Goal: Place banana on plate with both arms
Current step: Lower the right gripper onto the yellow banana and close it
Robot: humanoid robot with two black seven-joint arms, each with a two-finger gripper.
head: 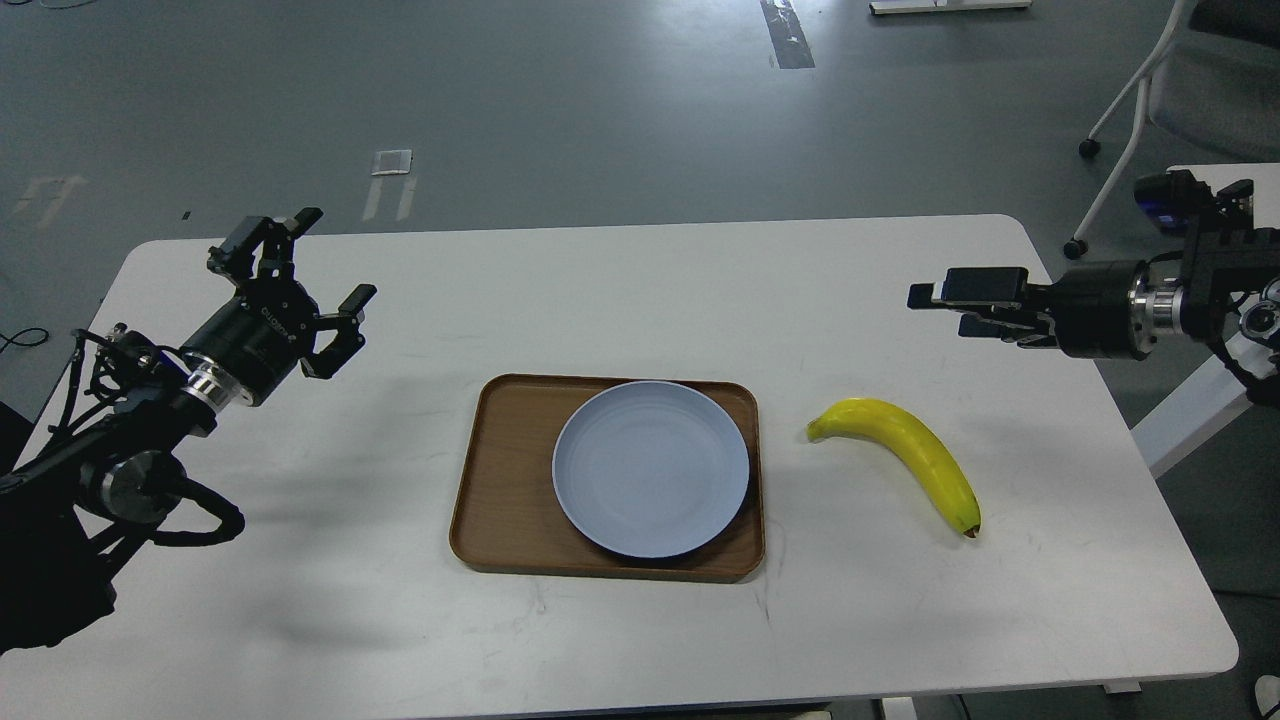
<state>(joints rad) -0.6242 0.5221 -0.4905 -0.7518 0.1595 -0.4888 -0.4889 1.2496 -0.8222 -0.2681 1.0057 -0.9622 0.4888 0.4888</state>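
Bare table (330, 600) around tray (500, 500), chair (1200, 90) beyond.

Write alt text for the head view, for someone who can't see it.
A banana lies on a white table, right of an empty blue-grey plate sitting on a brown tray. The left gripper hovers open at the table's left side; the right gripper hovers beyond the banana, holding nothing, its fingers seen side-on.

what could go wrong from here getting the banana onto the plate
1. The banana lies flat and curved on the table; a pinch by the right gripper may roll it or slip off.
2. The plate sits loose in the wooden tray, overlapping its right rim, so a hard drop could shift it.
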